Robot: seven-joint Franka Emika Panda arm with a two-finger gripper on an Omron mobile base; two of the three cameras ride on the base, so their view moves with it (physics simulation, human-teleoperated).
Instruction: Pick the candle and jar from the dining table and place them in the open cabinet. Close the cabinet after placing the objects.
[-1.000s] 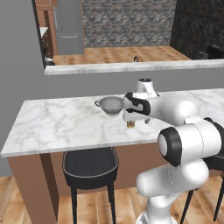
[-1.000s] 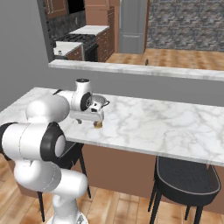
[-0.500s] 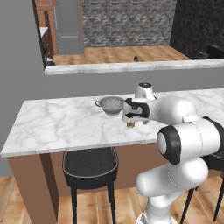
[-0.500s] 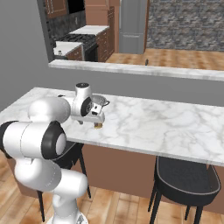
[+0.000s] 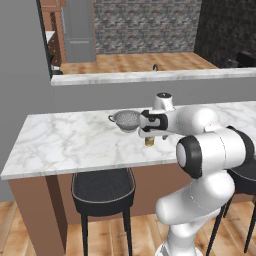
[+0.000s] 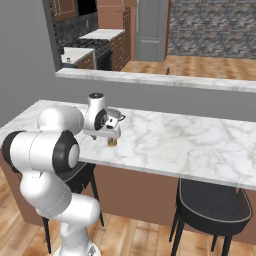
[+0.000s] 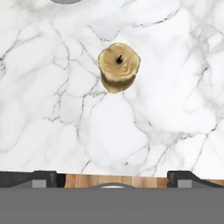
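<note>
**Hovering over the candle, jaws spread wide**

Looking through the left base view, you see the dining table, a long white slab with grey veins on a plain brown base, running across the middle of the room. Behind it a grey half-wall carries a marble ledge, and past that lie a wooden floor and a dark stone wall. A steel colander stands on the slab just left of the gripper, and the candle sits right below the gripper, near the table's front edge. A dark stool is tucked under the front edge; your own arm covers the slab to the right.

From the right base view you see the same table with the gripper low over the candle. The colander peeks out behind the wrist. A second stool stands at the right, and brown kitchen cabinets show in the far room.

In the hand view the candle stands upright on bare marble, untouched, dark wick up. The fingertips sit far apart at the two lower corners, so the hand is wide and holds nothing.
</note>
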